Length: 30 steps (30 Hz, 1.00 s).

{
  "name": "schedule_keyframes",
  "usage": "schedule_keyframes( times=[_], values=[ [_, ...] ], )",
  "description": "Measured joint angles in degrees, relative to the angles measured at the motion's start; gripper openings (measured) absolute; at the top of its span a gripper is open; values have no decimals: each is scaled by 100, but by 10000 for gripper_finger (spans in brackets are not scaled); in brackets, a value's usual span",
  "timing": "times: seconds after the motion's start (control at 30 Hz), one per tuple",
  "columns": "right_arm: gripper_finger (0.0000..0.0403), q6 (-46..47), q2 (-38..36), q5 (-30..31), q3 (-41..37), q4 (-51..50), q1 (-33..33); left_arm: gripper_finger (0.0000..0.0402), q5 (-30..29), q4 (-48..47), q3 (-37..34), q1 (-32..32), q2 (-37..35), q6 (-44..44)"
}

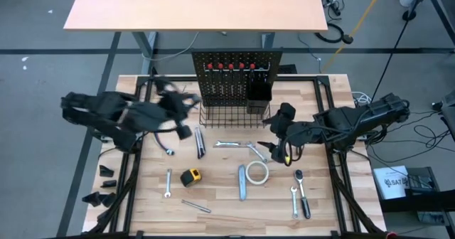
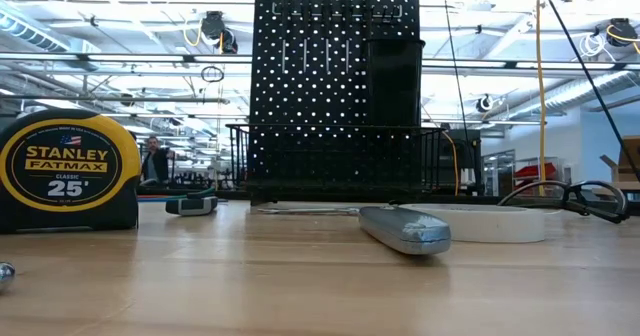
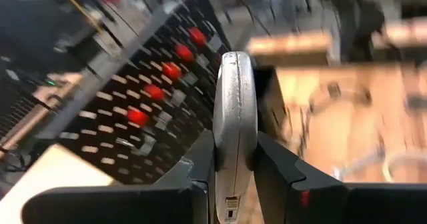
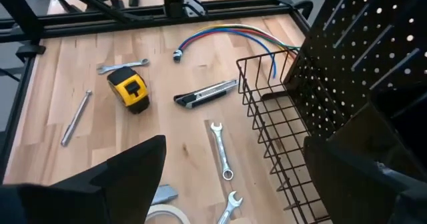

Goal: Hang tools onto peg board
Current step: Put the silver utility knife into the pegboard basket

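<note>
From above, the peg board (image 1: 229,75) stands at the worktop's (image 1: 220,218) far edge; the left gripper (image 1: 181,105) hovers by its left side, the right gripper (image 1: 274,136) sits near the basket's right end. Level across the table, a tape measure (image 2: 68,171) stands at the left. The left wrist view shows its fingers (image 3: 280,167) clamped on a grey utility knife (image 3: 235,127). The right wrist view shows its fingers (image 4: 127,167) spread wide, empty.

The counter (image 4: 173,137) is pale wood with a smooth, matt, visibly planked grain. The peg board (image 2: 335,66) is black perforated metal, matt; its basket (image 4: 277,134) is thin black wire. The utility knife (image 3: 235,117) has a dull grey cast-metal body, slightly rough. The wrench (image 4: 221,151) is bright polished metal. The tape measure (image 2: 68,171) has a glossy yellow-and-black plastic case.
</note>
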Motion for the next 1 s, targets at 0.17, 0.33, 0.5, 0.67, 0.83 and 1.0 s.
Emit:
schedule_keyframes(
  times=[0.17,0.33,0.5,0.67,0.83,1.0],
  values=[
    [348,132,0,-1,0,-67,2,65,1330,-616,4,475,530,-152],
    [348,209,0,-1,0,-96,0,65,2305,-789,4,885,1064,0],
    [348,207,0,27,0,-96,0,65,2849,-782,7,1276,1594,391],
    [348,253,0,85,0,-164,0,65,2993,-771,7,1586,2002,726],
    [348,249,4,231,0,-173,0,65,3072,-726,7,1835,2332,1057],
    [348,244,4,237,0,-173,0,65,3079,-738,8,2092,2585,1290]
  ],
)
